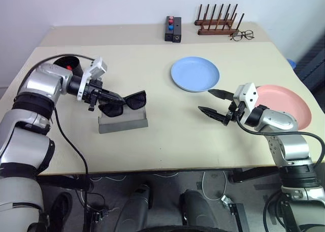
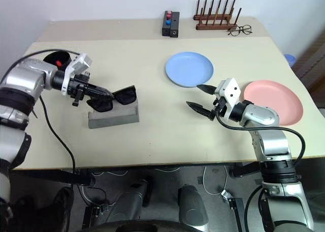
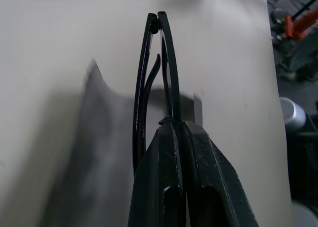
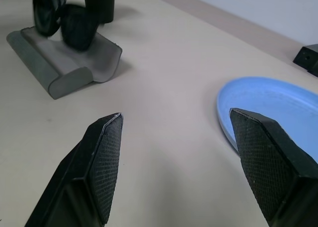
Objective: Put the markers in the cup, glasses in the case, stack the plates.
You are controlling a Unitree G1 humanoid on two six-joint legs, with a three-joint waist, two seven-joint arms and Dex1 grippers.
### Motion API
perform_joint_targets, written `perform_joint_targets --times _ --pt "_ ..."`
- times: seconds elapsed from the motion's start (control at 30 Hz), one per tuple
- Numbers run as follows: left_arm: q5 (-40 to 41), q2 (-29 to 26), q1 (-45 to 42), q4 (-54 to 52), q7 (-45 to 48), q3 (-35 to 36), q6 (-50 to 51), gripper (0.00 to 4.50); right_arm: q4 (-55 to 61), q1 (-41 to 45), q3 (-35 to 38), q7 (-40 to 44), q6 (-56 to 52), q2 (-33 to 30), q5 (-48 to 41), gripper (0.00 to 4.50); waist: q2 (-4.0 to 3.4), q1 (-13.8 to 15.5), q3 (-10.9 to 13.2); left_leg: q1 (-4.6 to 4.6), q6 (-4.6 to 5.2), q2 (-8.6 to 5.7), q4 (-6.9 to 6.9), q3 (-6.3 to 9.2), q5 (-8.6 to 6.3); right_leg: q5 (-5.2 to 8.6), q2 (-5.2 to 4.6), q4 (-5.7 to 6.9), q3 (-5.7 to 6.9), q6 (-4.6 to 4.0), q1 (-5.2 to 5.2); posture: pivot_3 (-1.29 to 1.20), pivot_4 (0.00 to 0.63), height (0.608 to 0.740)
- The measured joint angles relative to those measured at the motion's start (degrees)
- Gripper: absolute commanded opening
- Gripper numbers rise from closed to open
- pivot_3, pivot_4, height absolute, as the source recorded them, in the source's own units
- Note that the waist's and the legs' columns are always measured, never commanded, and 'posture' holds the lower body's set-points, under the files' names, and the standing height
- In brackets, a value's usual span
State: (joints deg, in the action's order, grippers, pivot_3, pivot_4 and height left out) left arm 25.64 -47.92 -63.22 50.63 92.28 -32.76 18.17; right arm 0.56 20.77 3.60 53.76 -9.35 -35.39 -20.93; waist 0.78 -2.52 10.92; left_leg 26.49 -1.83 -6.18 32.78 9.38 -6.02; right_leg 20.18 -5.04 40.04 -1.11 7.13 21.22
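My left gripper (image 1: 118, 98) is shut on the black sunglasses (image 1: 133, 101) and holds them folded just over the grey case (image 1: 123, 122). In the left wrist view the glasses (image 3: 155, 78) stand edge-on between the fingers (image 3: 198, 177). The black cup (image 1: 72, 64) stands behind my left wrist, and a marker's red cap (image 1: 68, 67) shows inside it. My right gripper (image 1: 205, 100) hangs open and empty over the table, between the light blue plate (image 1: 195, 73) and the pink plate (image 1: 287, 106). The two plates lie apart.
A black block with red and blue tops (image 1: 172, 29), a wooden rack (image 1: 217, 24) and wire-rimmed eyeglasses (image 1: 242, 35) sit along the far edge. The table's front edge (image 1: 152, 166) runs well in front of the case.
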Motion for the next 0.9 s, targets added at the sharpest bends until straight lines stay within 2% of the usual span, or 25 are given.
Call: perform_joint_targets --times 0.37,0.9 --pt "-0.8 0.5 2.0 0.8 0.0 -4.1 -6.0 0.04 -2.6 -0.8 0.2 1.5 2.4 0.0 0.2 3.48 0.00 0.0 0.0 0.01 0.00 0.00 0.00 -0.01 0.00 0.00 -0.02 0.00 -0.01 -0.01 0.02 0.00 0.150 0.738" --pt "5.5 -1.0 2.4 0.3 0.0 -8.9 -0.8 0.04 -2.6 -1.3 0.1 0.9 2.4 0.0 0.7 3.48 0.00 0.0 0.0 0.00 0.01 0.00 -0.01 -0.02 -0.01 0.01 -0.02 0.00 -0.03 -0.01 0.03 0.00 0.150 0.738"
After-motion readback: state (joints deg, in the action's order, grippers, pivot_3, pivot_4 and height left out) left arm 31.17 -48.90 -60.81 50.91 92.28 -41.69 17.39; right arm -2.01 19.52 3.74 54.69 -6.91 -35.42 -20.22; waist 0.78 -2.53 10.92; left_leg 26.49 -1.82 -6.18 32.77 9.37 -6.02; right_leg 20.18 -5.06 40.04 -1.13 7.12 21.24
